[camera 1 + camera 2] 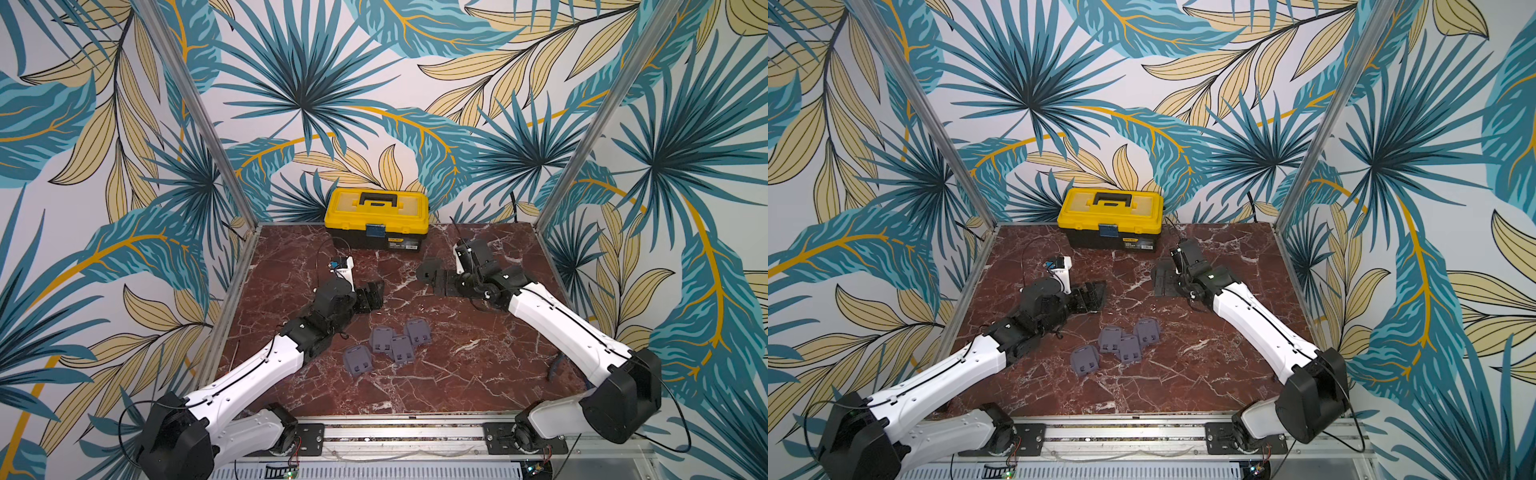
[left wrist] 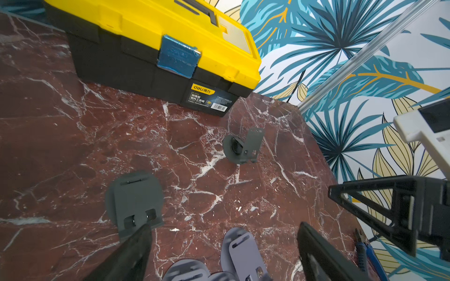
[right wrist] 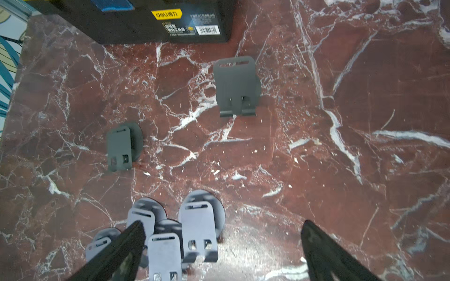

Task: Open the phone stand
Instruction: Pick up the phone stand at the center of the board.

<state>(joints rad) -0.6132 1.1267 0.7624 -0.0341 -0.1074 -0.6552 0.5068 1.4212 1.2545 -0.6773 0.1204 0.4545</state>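
Nearest you, low in the centre of both top views, four pale phone stands (image 1: 382, 338) lie folded flat in a loose cluster on the red marbled surface (image 1: 478, 374). Just beyond them, mid-frame, your left tool (image 1: 369, 296) and right tool (image 1: 442, 284) face each other. Both are spread wide and pinch nothing, as the wrist views show. Between the cluster and the yellow toolbox (image 1: 376, 212) at the back, two darker stands sit apart. One stand (image 2: 253, 143) has its plate lifted off its round base and looks opened. The other stand (image 2: 134, 194) has its plate lifted too. On that reading two stands are done, and the four pale ones are not yet opened.
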